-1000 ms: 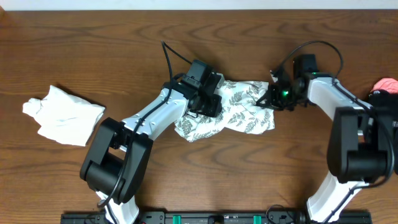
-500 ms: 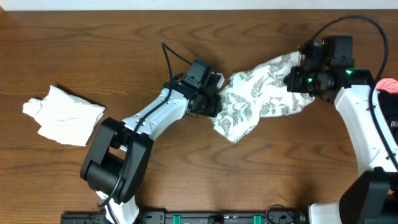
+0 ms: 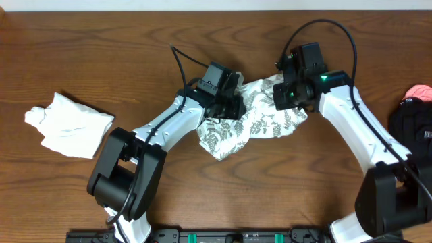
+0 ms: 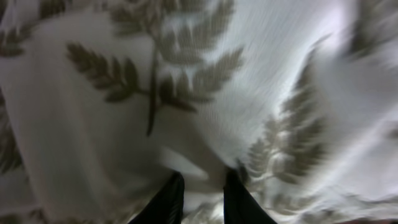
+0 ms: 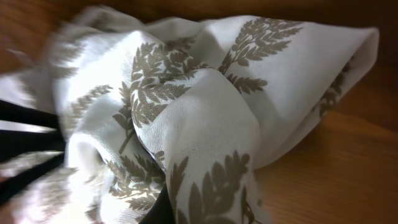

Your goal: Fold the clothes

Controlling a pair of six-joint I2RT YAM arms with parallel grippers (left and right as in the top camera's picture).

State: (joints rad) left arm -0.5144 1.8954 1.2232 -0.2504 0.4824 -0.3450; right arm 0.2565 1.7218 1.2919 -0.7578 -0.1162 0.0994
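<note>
Overhead, left pincer [image 3: 233, 111] is part open over the fern garment and right pincer [image 3: 282, 98] pinches it, contact hidden.

Crumpled fern-print garment [image 3: 246, 125] lies central, white garment [image 3: 67, 125] left.

cream fern-print garment [image 3: 256, 125], white garment [image 3: 67, 125], black garment [image 3: 410, 125]

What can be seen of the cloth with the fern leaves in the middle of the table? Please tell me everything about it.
The fern-print garment is soft, thin-looking cream-white fabric printed all over with grey-green fern leaves. It lies crumpled and bunched, not folded, with deep creases, near the middle of the wooden table. The left gripper is part open over its left end, and the right gripper is shut on its upper right part. No sleeves or collar can be made out.
</note>
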